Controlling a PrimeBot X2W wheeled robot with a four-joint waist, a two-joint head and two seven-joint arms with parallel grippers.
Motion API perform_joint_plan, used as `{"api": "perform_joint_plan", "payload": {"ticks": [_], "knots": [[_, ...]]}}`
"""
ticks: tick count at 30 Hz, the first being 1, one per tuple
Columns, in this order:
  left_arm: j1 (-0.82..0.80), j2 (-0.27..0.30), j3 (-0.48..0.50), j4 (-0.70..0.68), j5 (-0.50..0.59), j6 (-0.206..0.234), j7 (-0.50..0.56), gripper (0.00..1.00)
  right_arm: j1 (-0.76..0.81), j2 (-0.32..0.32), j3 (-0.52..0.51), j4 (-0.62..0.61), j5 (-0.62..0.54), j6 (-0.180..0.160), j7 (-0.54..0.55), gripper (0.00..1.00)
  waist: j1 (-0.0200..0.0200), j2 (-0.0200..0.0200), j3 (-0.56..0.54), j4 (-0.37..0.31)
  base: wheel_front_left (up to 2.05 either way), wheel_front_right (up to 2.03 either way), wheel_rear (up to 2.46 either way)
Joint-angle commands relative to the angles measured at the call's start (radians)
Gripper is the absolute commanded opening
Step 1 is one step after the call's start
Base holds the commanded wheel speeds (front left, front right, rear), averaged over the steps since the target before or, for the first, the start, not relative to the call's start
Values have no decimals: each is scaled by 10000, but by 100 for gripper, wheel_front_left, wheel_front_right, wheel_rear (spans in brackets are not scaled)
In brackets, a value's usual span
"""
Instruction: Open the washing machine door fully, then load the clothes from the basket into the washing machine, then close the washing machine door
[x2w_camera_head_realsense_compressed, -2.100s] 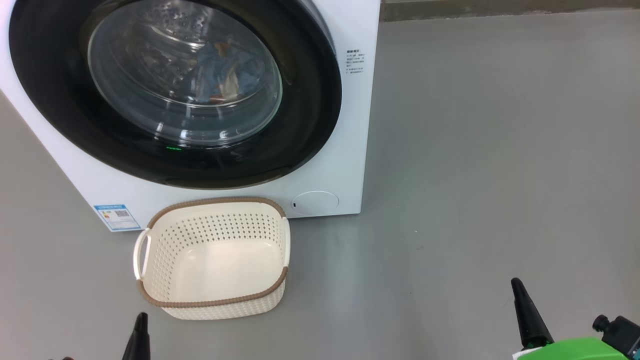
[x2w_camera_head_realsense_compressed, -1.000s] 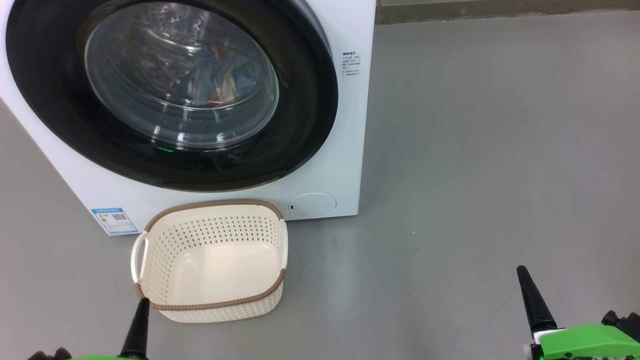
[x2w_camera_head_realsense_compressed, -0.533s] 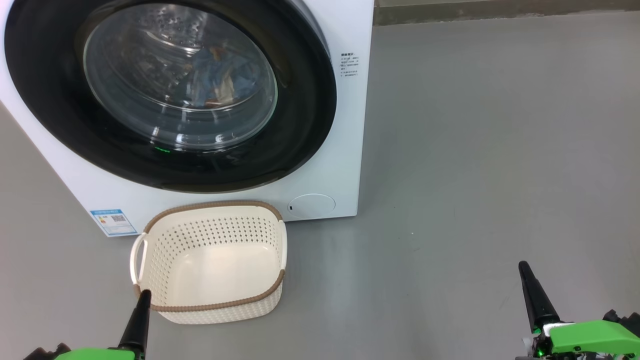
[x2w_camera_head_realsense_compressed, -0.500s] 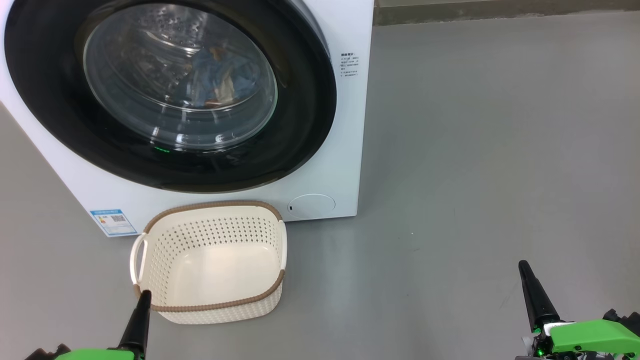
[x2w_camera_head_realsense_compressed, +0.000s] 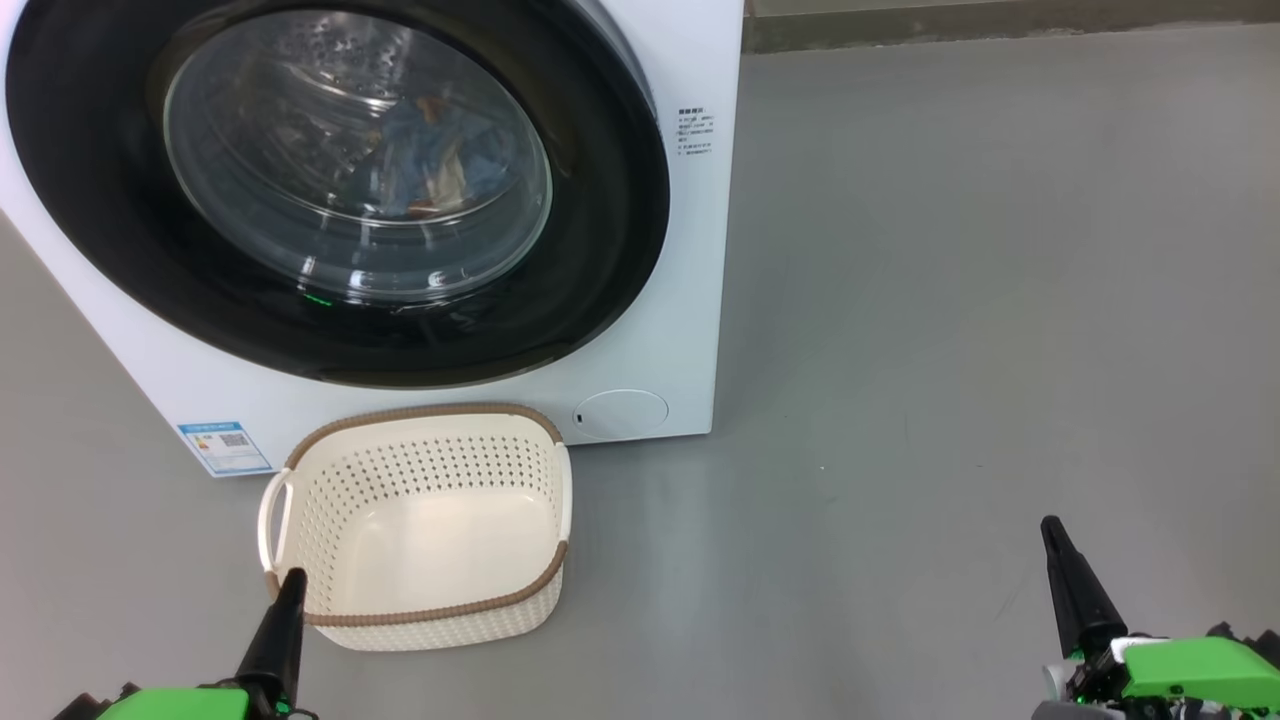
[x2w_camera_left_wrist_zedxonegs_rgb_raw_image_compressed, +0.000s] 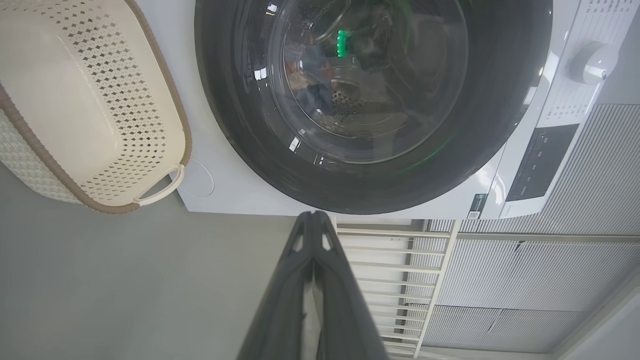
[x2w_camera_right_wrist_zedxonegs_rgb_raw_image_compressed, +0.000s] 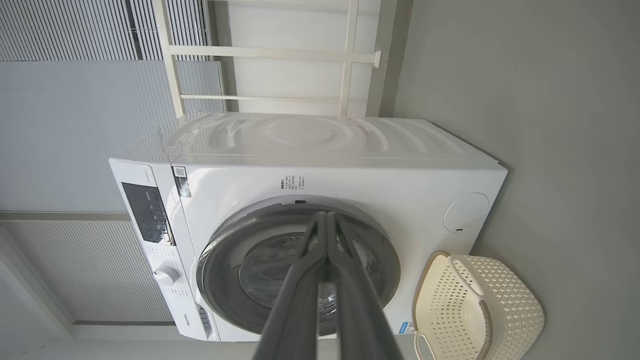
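Washing machine door (x2w_camera_head_realsense_compressed: 335, 195) lies shut against the front of the washing machine (x2w_camera_head_realsense_compressed: 690, 250), its wide black rim ringing the clear glass bowl. In the head view it fills the 10 o'clock part of the picture. Through the glass, toward 3 o'clock of the bowl's centre, the clothes (x2w_camera_head_realsense_compressed: 435, 150) show as a light blue bundle with orange-brown marks, lying inside the steel drum.

At 6 o'clock of the door the basket (x2w_camera_head_realsense_compressed: 425, 412) stands on the grey floor (x2w_camera_head_realsense_compressed: 950, 300), just in front of the machine, with its cream bottom showing. A blue label sticker (x2w_camera_head_realsense_compressed: 225, 447) sits on the machine's front at the basket's 10 o'clock, and a round flap (x2w_camera_head_realsense_compressed: 622, 412) at its 2 o'clock.

The left gripper (x2w_camera_head_realsense_compressed: 292, 580) is at 7 o'clock of the basket, its fingers pressed together and holding nothing. Its tip overlaps the basket's near left corner in the head view; whether it touches cannot be told. The right gripper (x2w_camera_head_realsense_compressed: 1050, 525) is at 4 o'clock of the picture over bare floor, well apart from the basket, also closed with nothing in it. Both wrist views show the fingers meeting at the tips.
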Motion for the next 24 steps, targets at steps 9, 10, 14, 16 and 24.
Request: {"api": "perform_joint_plan", "payload": {"ticks": [9,10,14,16,24], "knots": [[-527,208,388,-158,-230,-27,98,0,-534,-84,162,-231,257,-9,100,0,0,0,-2,-2,0,0,0],[-527,205,392,-158,-227,-27,101,0,-535,-81,159,-231,254,-9,103,0,0,0,-2,-2,0,0,0],[-528,195,406,-158,-215,-27,112,0,-536,-73,147,-230,244,-9,113,0,0,0,-2,-2,0,0,0],[-529,190,413,-157,-209,-27,118,0,-536,-68,141,-230,239,-9,117,0,0,0,-2,-2,0,0,0],[-531,169,443,-156,-184,-27,142,0,-539,-50,115,-228,217,-9,138,0,0,0,-2,-2,0,0,0]]}}
